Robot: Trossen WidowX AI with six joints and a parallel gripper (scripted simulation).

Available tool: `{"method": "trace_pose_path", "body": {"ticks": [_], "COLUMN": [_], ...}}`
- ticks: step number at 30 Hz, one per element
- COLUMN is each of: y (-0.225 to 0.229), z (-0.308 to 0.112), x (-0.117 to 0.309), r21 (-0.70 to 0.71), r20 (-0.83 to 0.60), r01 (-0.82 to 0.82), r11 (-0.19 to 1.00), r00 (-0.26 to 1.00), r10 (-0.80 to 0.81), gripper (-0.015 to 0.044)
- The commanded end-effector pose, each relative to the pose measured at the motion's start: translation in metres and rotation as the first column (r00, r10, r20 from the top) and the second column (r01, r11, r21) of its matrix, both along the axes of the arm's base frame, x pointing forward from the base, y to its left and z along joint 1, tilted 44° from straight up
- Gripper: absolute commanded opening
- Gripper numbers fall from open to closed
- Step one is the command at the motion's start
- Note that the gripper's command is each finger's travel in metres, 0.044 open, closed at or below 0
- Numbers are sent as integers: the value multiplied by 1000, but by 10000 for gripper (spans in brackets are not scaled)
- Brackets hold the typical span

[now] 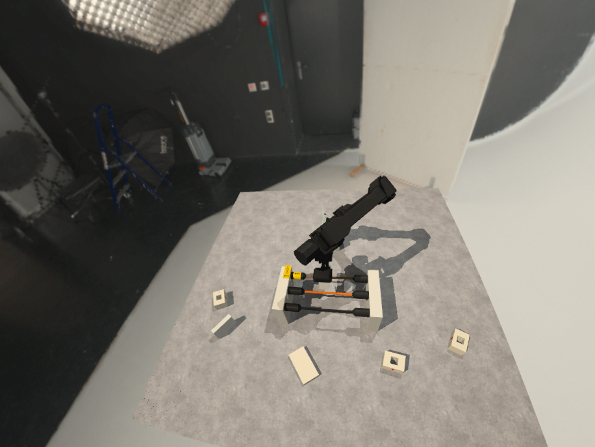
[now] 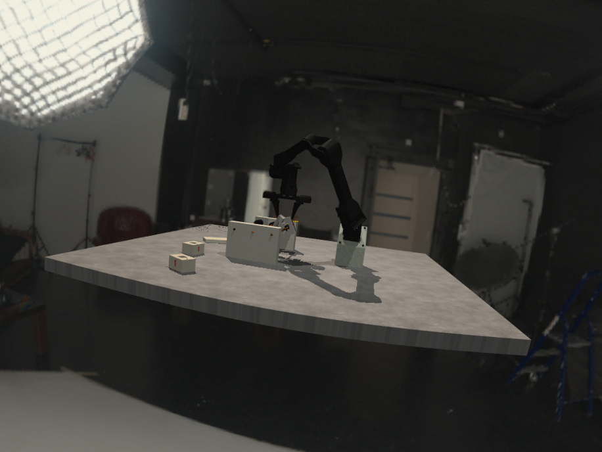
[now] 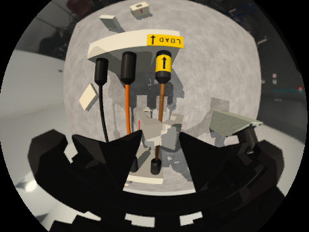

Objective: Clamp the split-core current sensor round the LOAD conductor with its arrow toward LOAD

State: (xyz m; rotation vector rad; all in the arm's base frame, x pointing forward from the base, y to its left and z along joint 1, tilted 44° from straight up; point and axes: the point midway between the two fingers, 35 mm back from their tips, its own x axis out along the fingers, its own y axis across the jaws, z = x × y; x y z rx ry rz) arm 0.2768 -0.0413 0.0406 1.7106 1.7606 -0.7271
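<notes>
My gripper point(image 1: 322, 281) point(image 2: 286, 215) point(image 3: 160, 133) is shut on the pale split-core sensor point(image 2: 288, 234) point(image 3: 150, 128), above the brown LOAD conductor point(image 1: 342, 278) point(image 3: 162, 101). The sensor's two halves hang apart, spread downward, one on each side of the conductor in the wrist view. A red arrow point(image 3: 139, 125) on its left half points toward the yellow LOAD marker point(image 1: 287, 272) point(image 3: 165, 40). The conductor passes behind the sensor there, so how deep it sits between the halves is unclear. The sensor is hidden behind the gripper in the top view.
The orange conductor point(image 1: 329, 293) point(image 3: 127, 104) and black conductor point(image 1: 329, 310) point(image 3: 101, 108) run beside the brown one, between two pale end plates point(image 1: 374, 298) point(image 2: 253, 243). Closed sensor-like blocks point(image 1: 394, 361) point(image 1: 459, 340) point(image 1: 219, 298) and pale slabs point(image 1: 304, 365) point(image 1: 223, 326) lie around the fixture.
</notes>
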Motion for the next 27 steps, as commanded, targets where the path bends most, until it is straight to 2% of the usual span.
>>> {"method": "trace_pose_path", "body": {"ticks": [1,27], "y": [5,10], "z": [-5,-10], "x": [0,-1], "r21": [4,1], "r20": [1,0], "r01": [6,0], "r11": [1000,1000], "r00": [1000,1000], "r10": [-6,0], "gripper": [0,0]}}
